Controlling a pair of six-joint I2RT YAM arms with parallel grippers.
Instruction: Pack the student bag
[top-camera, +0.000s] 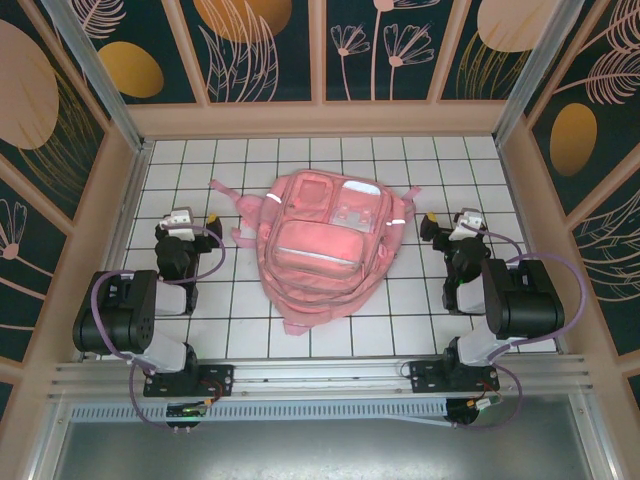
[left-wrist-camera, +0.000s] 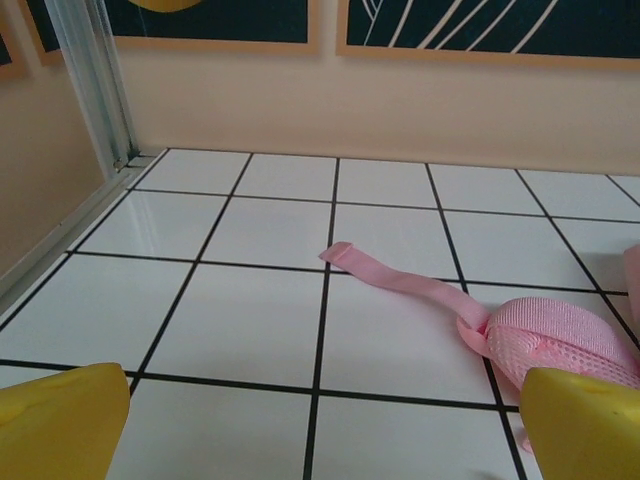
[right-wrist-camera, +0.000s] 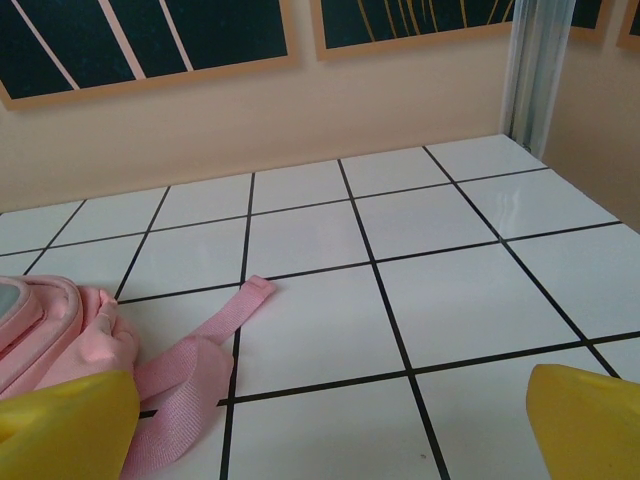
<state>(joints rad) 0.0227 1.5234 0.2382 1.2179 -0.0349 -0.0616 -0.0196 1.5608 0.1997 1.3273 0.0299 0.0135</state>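
The student bag (top-camera: 322, 240) lies pockets-up, its contents hidden; my left gripper (left-wrist-camera: 320, 425) at its nine o'clock and right gripper (right-wrist-camera: 330, 420) at three o'clock both gape, empty

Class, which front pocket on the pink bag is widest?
The near pocket of the student bag: it spans the front, while the two farther pockets sit side by side.
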